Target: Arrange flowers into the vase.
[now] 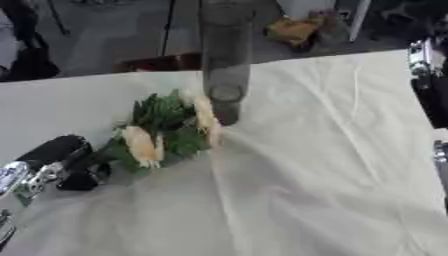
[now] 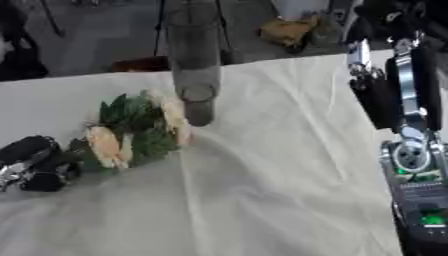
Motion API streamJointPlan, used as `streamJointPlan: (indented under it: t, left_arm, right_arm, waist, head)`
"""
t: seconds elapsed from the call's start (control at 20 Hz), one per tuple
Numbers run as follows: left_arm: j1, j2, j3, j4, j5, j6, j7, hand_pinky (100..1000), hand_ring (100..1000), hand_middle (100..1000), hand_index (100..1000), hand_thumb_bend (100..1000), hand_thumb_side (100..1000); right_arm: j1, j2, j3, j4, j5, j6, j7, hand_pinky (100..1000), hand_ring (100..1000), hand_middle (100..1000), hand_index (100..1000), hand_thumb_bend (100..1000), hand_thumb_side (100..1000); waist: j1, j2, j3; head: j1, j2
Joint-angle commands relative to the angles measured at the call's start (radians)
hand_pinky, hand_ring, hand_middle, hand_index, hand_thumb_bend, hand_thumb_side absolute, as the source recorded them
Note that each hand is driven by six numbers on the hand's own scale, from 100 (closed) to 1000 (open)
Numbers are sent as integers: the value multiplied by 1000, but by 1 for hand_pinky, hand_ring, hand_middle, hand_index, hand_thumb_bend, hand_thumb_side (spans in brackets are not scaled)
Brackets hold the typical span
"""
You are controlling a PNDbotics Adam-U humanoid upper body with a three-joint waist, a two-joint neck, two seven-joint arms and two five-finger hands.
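The left hand (image 1: pixel 74 172) comes in low from the near left, lying close to the white cloth (image 1: pixel 332 165), its black forearm and silver joints trailing back toward the left edge. Its dark fingers are curled round the stem end of the flowers (image 1: pixel 171 132), so it grips the bunch at its near-left tip. The bunch lies tilted across the cloth, green leaves and pale cream blooms pointing up and to the right, toward the vase (image 1: pixel 226 60). The farthest blooms sit just beside the foot of the vase; whether they touch it cannot be told.

The vase is tall, clear and greyish, standing upright at the far middle of the table, near the far edge of the cloth.

The right arm (image 2: pixel 407 115) stands along the right edge, black with silver parts and small green lights near its lower end. Its hand shows at the upper right of the right eye view.

No writing or label can be read anywhere.
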Motion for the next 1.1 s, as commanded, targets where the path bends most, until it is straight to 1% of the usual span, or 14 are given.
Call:
streamJointPlan:
  t: [0.05, 0.25, 0.35, 0.5, 0.55, 0.6, 0.65, 0.8, 0.95, 1.1]
  left_arm:
    - [-10, 20, 14, -19, -4, -2, 9, 100, 100, 100, 100, 100, 272]
    - [-1, 37, 23, -71, -16, -3, 31, 100, 100, 100, 100, 100, 247]
    - [5, 45, 31, -105, -31, 2, 57, 100, 100, 100, 100, 100, 244]
    - [12, 54, 35, -135, -40, 1, 94, 100, 100, 100, 100, 100, 307]
    - [15, 57, 35, -139, -40, -1, 103, 100, 100, 100, 100, 100, 311]
    - [17, 61, 35, -145, -37, -3, 115, 100, 100, 100, 100, 100, 268]
    - [20, 65, 35, -151, -35, -4, 130, 100, 100, 100, 100, 100, 247]
    - [31, 78, 39, -170, -18, -3, 187, 100, 100, 100, 100, 100, 246]
    - [45, 93, 45, -187, 10, 13, 236, 100, 100, 100, 100, 100, 245]
    - [65, 111, 59, -225, 48, 45, 283, 100, 100, 100, 100, 100, 245]
  right_arm:
    - [-13, -14, -10, -16, -11, -1, -5, 799, 938, 778, 959, 100, 1000]
    - [-11, -14, -10, -16, -10, -1, -5, 799, 938, 777, 959, 100, 1000]
    - [-10, -14, -11, -16, -10, 0, -5, 799, 938, 776, 959, 100, 1000]
    - [-9, -13, -11, -16, -10, 0, -5, 799, 937, 775, 959, 100, 1000]
    - [-8, -13, -11, -16, -10, 0, -5, 799, 938, 775, 959, 100, 1000]
    - [-8, -13, -11, -16, -10, 0, -5, 799, 938, 775, 959, 100, 1000]
    - [-8, -13, -11, -16, -10, 0, -5, 799, 938, 775, 959, 100, 1000]
    - [-6, -14, -12, -16, -10, 1, -5, 799, 938, 774, 959, 100, 1000]
    - [-6, -14, -13, -16, -9, 2, -6, 799, 938, 774, 959, 100, 1000]
    - [-5, -15, -14, -16, -9, 2, -6, 799, 938, 774, 959, 100, 1000]
  waist:
    - [-3, -18, -1]
    - [-2, -21, 1]
    - [-2, -22, 2]
    - [-2, -23, 3]
    - [-2, -23, 3]
    - [-2, -24, 4]
    - [-2, -24, 4]
    - [-1, -23, 5]
    - [-1, -23, 6]
    - [-2, -22, 7]
  head:
    - [0, -14]
    - [-2, -14]
    - [-3, -15]
    - [-5, -15]
    - [-6, -15]
    - [-8, -15]
    - [-9, -15]
    - [-11, -14]
    - [-12, -14]
    - [-16, -14]
